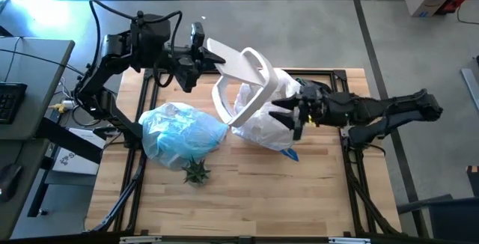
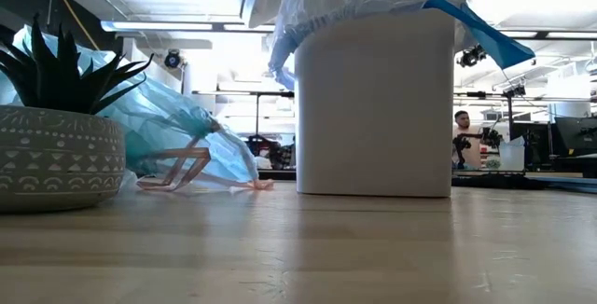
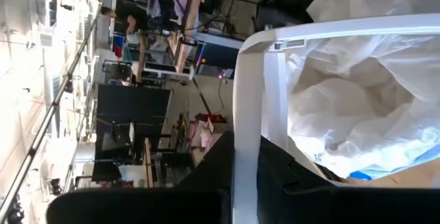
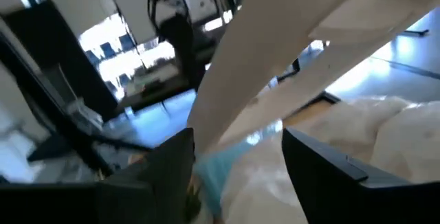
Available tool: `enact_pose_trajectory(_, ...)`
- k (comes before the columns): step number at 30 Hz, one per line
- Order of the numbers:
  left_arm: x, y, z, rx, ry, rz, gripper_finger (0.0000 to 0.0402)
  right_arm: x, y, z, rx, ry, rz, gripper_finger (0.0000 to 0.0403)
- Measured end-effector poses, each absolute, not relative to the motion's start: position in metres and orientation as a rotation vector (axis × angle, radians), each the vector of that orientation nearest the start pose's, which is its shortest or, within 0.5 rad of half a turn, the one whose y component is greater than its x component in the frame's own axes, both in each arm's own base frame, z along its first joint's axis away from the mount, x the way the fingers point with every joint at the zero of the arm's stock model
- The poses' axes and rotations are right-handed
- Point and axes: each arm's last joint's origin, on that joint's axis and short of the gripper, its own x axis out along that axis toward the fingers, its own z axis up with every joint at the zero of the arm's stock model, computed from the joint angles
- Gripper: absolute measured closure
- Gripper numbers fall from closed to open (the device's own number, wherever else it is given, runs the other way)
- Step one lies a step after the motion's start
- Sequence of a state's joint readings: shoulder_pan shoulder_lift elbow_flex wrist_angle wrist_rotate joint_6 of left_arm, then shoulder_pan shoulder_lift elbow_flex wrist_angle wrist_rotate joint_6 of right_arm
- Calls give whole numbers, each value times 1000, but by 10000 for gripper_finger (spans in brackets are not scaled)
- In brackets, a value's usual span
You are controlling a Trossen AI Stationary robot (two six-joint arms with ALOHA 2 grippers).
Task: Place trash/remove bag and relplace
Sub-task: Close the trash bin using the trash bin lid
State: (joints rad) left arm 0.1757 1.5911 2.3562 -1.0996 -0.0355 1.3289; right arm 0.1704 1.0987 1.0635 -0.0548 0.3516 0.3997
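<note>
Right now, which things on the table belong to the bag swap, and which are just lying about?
Job: white bin; its fresh liner; bin's frame lid, held by left hand; full blue bag; right hand at rim.
Lying about: potted plant.

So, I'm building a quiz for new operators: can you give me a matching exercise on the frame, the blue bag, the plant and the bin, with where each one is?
Things:
1. white frame
2. blue bag
3. plant
4. bin

Places:
A. lying left of the bin
B. held up over the bin by the left gripper
C. standing upright, with the open right gripper at its side
D. standing next to the blue bag

Pairs: 1-B, 2-A, 3-D, 4-C
</note>
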Motion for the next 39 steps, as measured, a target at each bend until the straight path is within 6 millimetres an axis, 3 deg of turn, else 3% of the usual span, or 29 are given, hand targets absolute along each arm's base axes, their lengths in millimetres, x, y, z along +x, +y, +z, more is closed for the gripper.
enact_pose_trajectory(6, 246, 41, 548, 1280, 422, -63, 395, 217, 69, 399, 327, 201, -198, 229)
enact_pose_trajectory(11, 246, 41, 546, 1270, 437, -72, 395, 186, 101, 396, 373, 327, -251, 257)
enact_pose_trajectory(15, 246, 41, 547, 1268, 437, -70, 395, 166, 122, 383, 441, 398, -265, 270)
enact_pose_trajectory(19, 246, 41, 547, 1249, 436, -66, 395, 156, 136, 354, 467, 545, -394, 275)
enact_pose_trajectory(26, 251, 43, 545, 1218, 445, -47, 395, 160, 141, 305, 309, 707, -796, 275)
enact_pose_trajectory(30, 251, 43, 545, 1254, 450, -54, 395, 169, 142, 287, 246, 720, -868, 275)
enact_pose_trajectory(35, 251, 43, 545, 1293, 444, -73, 395, 168, 123, 261, 229, 687, -1004, 275)
enact_pose_trajectory(39, 250, 42, 543, 1290, 459, -86, 395, 160, 108, 247, 236, 536, -1061, 275)
